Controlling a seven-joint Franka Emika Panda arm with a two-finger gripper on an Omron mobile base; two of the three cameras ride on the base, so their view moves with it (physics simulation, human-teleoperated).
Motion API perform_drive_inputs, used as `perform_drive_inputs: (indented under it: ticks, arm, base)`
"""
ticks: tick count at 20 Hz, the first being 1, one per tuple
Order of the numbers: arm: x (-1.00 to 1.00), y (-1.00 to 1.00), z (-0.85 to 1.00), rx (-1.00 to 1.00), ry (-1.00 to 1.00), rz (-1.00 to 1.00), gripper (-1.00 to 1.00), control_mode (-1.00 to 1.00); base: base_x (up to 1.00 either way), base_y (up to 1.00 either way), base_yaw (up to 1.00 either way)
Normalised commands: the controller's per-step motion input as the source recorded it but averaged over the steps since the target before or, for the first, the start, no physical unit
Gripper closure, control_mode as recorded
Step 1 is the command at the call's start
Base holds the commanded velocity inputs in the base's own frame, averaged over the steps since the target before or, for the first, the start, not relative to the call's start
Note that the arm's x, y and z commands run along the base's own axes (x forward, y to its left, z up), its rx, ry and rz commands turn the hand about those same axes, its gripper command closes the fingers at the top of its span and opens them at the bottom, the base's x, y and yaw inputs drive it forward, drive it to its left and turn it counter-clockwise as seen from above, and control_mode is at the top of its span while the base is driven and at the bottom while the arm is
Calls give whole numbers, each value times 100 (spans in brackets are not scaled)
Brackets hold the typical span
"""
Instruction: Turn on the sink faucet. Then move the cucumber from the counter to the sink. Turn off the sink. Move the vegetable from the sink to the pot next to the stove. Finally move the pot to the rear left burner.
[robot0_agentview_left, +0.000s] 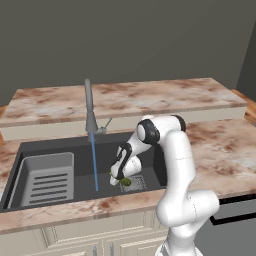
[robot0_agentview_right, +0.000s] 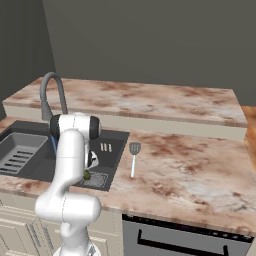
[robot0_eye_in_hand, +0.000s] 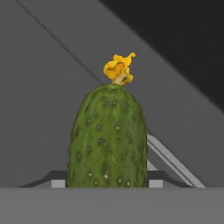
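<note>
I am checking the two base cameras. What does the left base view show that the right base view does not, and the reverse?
Left base view alone: the full length of the thin blue stream of water running from the sink faucet into the sink.
Right base view alone: a slotted spatula lying on the counter.
Both: the gripper low in the basin, shut on the cucumber, near the drain grate.

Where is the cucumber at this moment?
The cucumber is in the claw, low inside the sink, over the drain grate at the basin's right end, right of the water stream.
</note>
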Motion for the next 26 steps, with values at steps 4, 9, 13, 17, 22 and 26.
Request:
perform_drive_inputs:
  ticks: [4,9,13,17,22,26]
  arm:
    - [9,8,-23,0,0,3,100,-100]
    - [11,12,-19,0,0,2,-100,-100]
    - [7,4,-2,0,0,1,-100,-100]
    - [0,0,6,0,0,0,-100,-100]
    - [0,0,35,0,0,0,-100,-100]
    - [-6,0,46,0,0,0,-100,-100]
  base:
    - [0,0,0]
    - [0,0,0]
    - [0,0,0]
    - [0,0,0]
    - [0,0,0]
    - [0,0,0]
